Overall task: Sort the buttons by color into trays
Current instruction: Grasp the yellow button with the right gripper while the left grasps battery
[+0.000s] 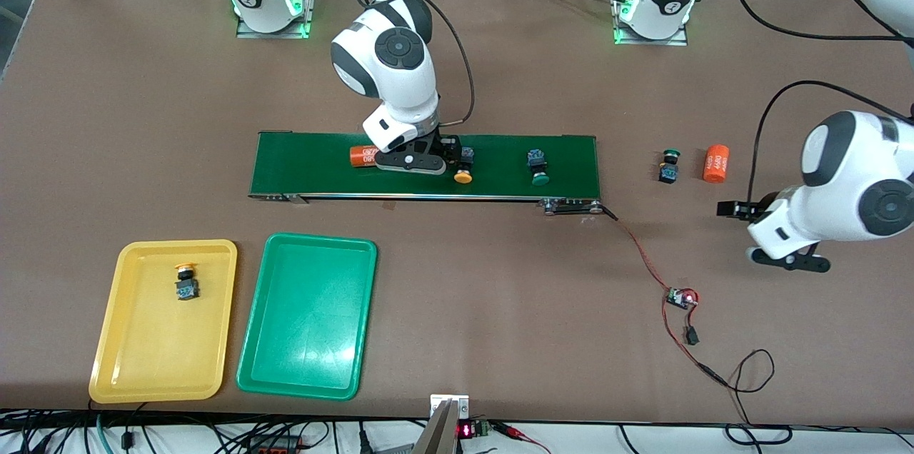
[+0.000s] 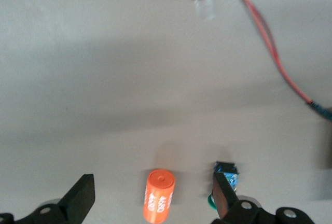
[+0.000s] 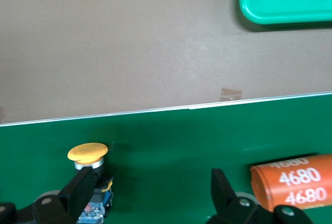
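On the dark-green belt (image 1: 321, 168) lie a yellow-capped button (image 1: 464, 170) and a green-capped button (image 1: 538, 168). My right gripper (image 1: 418, 168) is low over the belt, open, and nothing sits between its fingers. The yellow button (image 3: 88, 156) lies right beside one finger (image 3: 83, 190). Another green button (image 1: 669, 165) stands on the bare table toward the left arm's end. My left gripper (image 1: 758, 229) hangs open and empty above the table near that green button (image 2: 226, 173). The yellow tray (image 1: 114, 361) holds one yellow button (image 1: 186, 281). The green tray (image 1: 307, 368) holds nothing.
An orange cylinder (image 1: 363, 155) lies on the belt next to my right gripper. A second orange cylinder (image 1: 715, 163) lies on the table beside the green button. A small circuit board (image 1: 682, 297) with red and black wires runs from the belt's end toward the front edge.
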Motion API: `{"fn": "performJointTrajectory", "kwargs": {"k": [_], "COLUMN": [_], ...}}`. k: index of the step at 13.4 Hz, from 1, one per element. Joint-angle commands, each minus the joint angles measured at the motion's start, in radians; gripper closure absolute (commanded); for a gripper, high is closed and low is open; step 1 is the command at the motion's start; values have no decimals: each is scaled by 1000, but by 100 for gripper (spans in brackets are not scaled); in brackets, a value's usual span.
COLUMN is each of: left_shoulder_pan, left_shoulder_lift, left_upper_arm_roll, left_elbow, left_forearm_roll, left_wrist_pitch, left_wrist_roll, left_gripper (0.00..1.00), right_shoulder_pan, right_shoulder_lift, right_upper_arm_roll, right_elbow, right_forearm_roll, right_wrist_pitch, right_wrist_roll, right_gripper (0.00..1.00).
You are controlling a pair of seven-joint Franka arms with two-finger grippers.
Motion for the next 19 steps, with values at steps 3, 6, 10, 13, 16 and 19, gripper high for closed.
{"fn": "performJointTrajectory", "kwargs": {"k": [3, 6, 10, 13, 16, 19], "left_shoulder_pan": [-134, -257, -280, -271, -268, -270], "left_shoulder_lift": [-190, -234, -230, -192, -167, -222], "left_upper_arm_roll": [283, 455, 478, 486, 497, 494], "left_elbow": [-322, -543, -618, -650, -650, -629], "left_forearm_roll": [-107, -194, -216, -216, -216, -211], "left_wrist_pitch": [175, 429, 483, 627, 615, 589], "left_wrist_roll": [204, 232, 354, 535, 619, 647], "left_gripper": [0, 0, 2, 28, 75, 88], "right_shoulder_pan": [15, 18, 33, 33, 33, 24], "right_shoulder_lift": [31, 37, 58, 66, 83, 109], "right_upper_arm_roll": [6, 6, 7, 21, 21, 21], "right_elbow": [43, 43, 28, 20, 20, 20], "right_forearm_roll": [-7, -7, -5, 13, 15, 13], "right_wrist_pitch": [-9, -9, -18, -32, -35, -29], "right_wrist_roll": [50, 50, 44, 52, 47, 38], "right_gripper": [0, 0, 0, 0, 10, 36]}}
